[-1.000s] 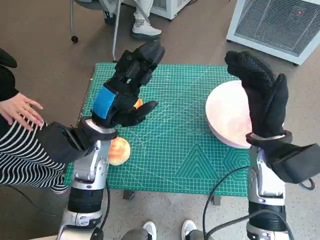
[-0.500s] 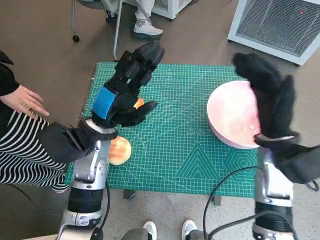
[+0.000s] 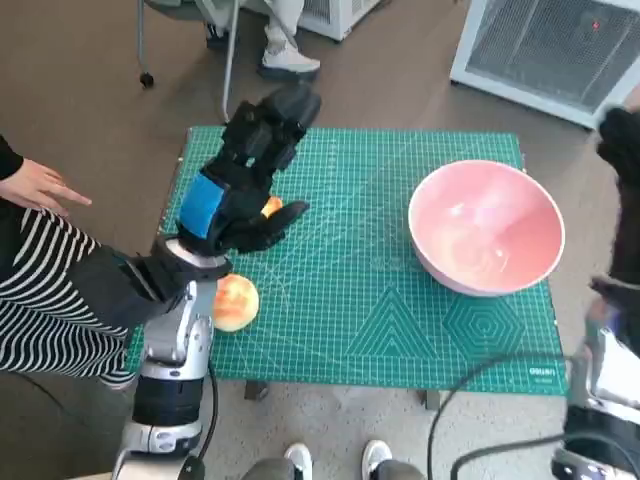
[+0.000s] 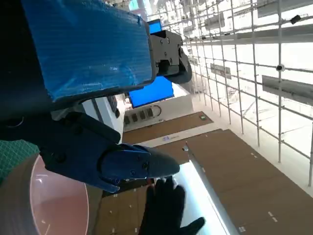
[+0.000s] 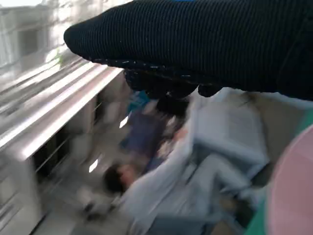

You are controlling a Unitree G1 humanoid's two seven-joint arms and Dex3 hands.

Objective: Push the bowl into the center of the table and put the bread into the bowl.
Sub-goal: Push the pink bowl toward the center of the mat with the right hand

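Note:
A pink bowl [image 3: 487, 225] stands on the right part of the green cutting mat [image 3: 350, 300]; it also shows as the bowl [image 4: 54, 200] in the left wrist view and as the bowl's rim [image 5: 293, 196] in the right wrist view. A round bread bun [image 3: 233, 300] lies at the mat's front left. A small orange piece [image 3: 271, 207] peeks out under my left hand [image 3: 245, 175], which hovers over the mat's left part with fingers apart and holds nothing. My right hand [image 3: 622, 170] is blurred at the picture's right edge, beside the bowl and off the table. The right hand [image 4: 165, 208] looks spread and empty.
A person in striped clothing [image 3: 45, 310] sits at the left, a hand [image 3: 35, 185] near the table's corner. A white grilled appliance [image 3: 540, 50] stands beyond the far right corner. A chair leg and a shoe [image 3: 290, 62] lie behind. Cables [image 3: 470, 400] hang at the front right.
My right hand has swung from above the bowl out to the right, past the table's edge, leaving the bowl uncovered. The bowl, bun and left hand have hardly moved.

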